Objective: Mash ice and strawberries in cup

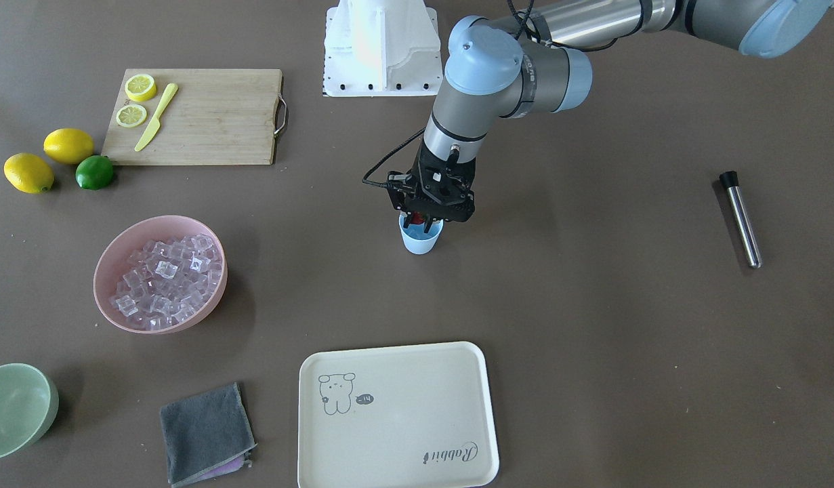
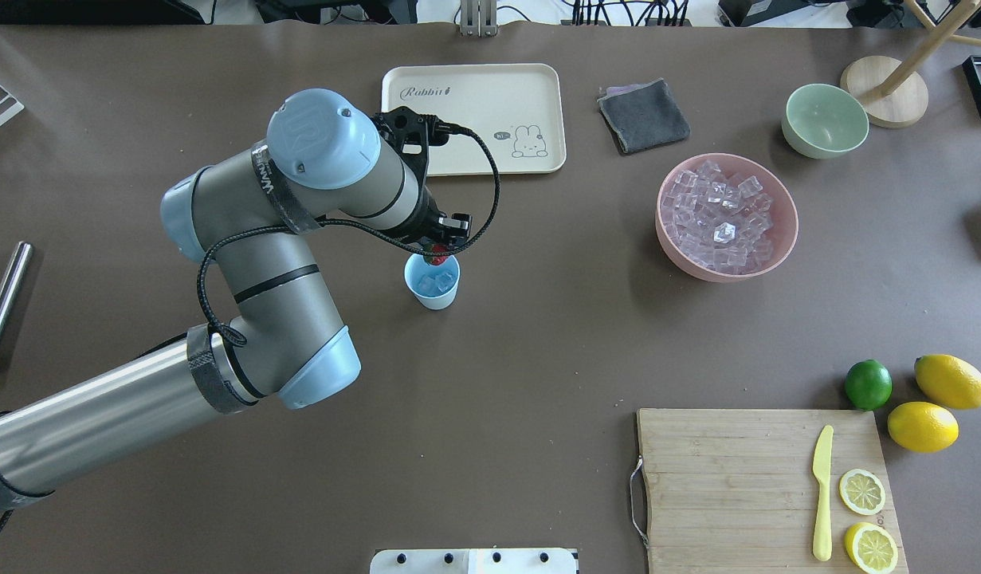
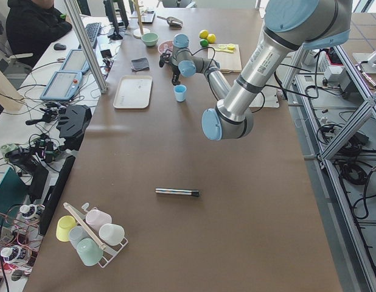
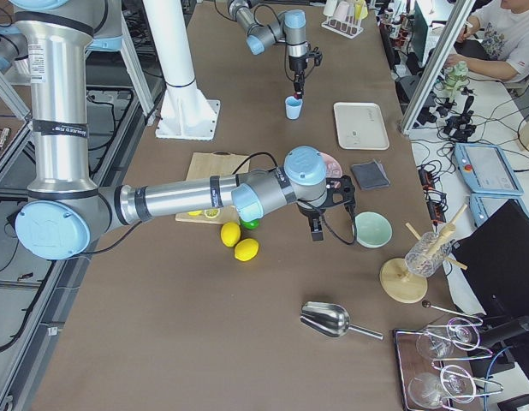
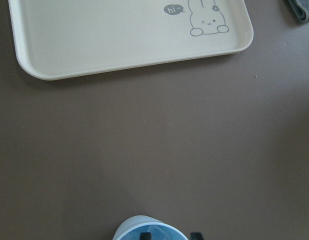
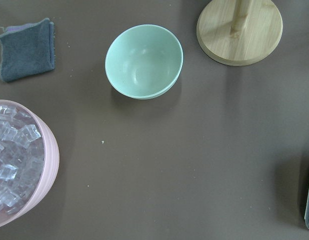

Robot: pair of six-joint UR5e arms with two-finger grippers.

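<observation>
Pink bowl of ice stands apart from the cup; left gripper opens around strawberry above it; right gripper jaws open.

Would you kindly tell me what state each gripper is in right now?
Left gripper: opening around the strawberry, above the cup.
Right gripper: open.

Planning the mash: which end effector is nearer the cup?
Left. The left end effector hangs directly over the cup; the right end effector is far off, near the pink bowl.
</observation>
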